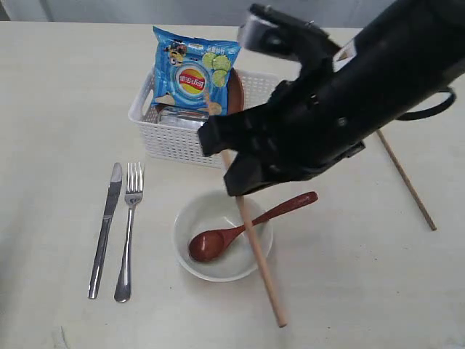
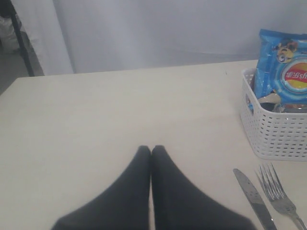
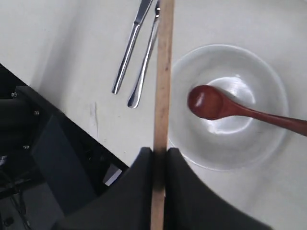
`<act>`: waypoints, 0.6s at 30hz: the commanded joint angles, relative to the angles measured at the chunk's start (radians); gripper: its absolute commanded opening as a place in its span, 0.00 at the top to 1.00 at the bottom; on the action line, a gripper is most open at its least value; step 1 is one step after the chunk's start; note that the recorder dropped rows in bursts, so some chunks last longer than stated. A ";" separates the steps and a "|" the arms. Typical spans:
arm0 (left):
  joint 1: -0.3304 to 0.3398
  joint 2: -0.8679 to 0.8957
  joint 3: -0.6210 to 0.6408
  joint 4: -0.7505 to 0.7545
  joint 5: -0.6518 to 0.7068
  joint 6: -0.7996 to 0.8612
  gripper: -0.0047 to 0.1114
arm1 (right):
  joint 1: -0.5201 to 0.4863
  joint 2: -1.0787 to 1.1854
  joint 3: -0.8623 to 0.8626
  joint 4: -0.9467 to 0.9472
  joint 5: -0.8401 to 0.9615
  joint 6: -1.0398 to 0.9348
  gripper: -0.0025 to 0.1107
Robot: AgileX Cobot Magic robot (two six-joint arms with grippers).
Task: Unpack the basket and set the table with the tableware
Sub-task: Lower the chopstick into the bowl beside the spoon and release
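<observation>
- The right wrist view and the exterior view show the grip. The right gripper (image 3: 159, 154) has its fingers clamped on the held chopstick (image 3: 163, 72), a pale, straight wooden stick. It runs out from between them, past the rim of the bowl (image 3: 268, 129).
- In the exterior view the fingers are seen with the chopstick between them. The held chopstick (image 1: 260, 265) slants across the edge of the off-white bowl (image 1: 190, 218). Its far end is well up in the air, clear of the table (image 1: 58, 109).
- The second chopstick (image 1: 407, 182) lies well apart, on the right.
- The reddish-brown spoon (image 1: 283, 209) has its head in the bowl and its handle over the rim.
- The knife (image 1: 105, 229) and fork (image 1: 128, 233) lie side by side, left of the bowl.
- The basket (image 1: 174, 142) stands behind the bowl. It holds the chip bag (image 1: 190, 69), the brown plate (image 1: 235, 91) on edge, and something shiny.
- Only the left wrist view shows the left gripper (image 2: 151, 149). Its fingers are together on nothing, over bare table.
</observation>
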 commanded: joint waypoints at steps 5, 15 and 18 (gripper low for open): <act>-0.006 -0.003 0.003 -0.011 -0.007 0.000 0.96 | 0.081 0.269 0.000 0.002 -0.188 0.033 0.98; -0.006 -0.003 0.003 -0.011 -0.007 0.000 0.96 | 0.078 0.391 0.000 -0.007 -0.306 0.063 0.98; -0.006 -0.003 0.003 -0.011 -0.007 0.000 0.96 | 0.078 0.405 0.000 -0.046 -0.288 0.088 0.98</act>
